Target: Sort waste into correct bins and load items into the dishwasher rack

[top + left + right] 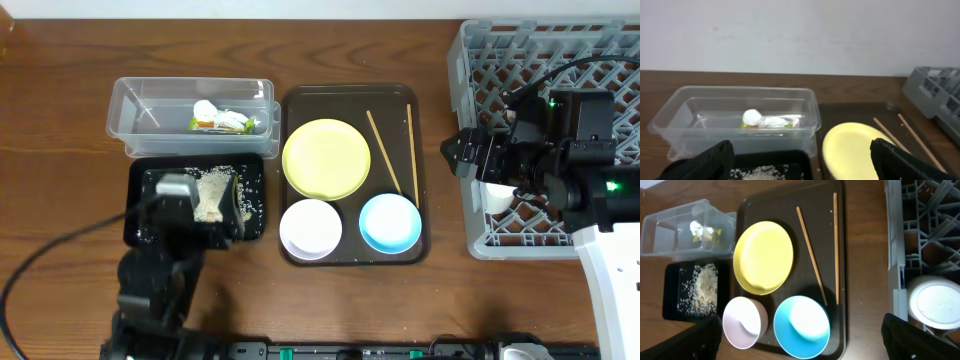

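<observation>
The clear tub (135,112) holds the snack wrapper (232,123) and the white scrap (205,109); both also show in the left wrist view (767,122). Rice (212,193) lies in the black tray (255,225). My left gripper (190,200) hovers over that tray, open and empty (800,170). The yellow-green plate (327,158), white bowl (311,227), blue bowl (390,222) and two chopsticks (383,150) lie on the brown serving tray (345,95). My right gripper (458,152) is open and empty (805,345) at the left wall of the grey rack (470,60). The white cup (935,302) sits in the rack.
The wooden table (60,200) extends left of the bins. The rack's left wall (895,255) stands between the serving tray and the cup. A black cable (30,270) runs across the table at the lower left.
</observation>
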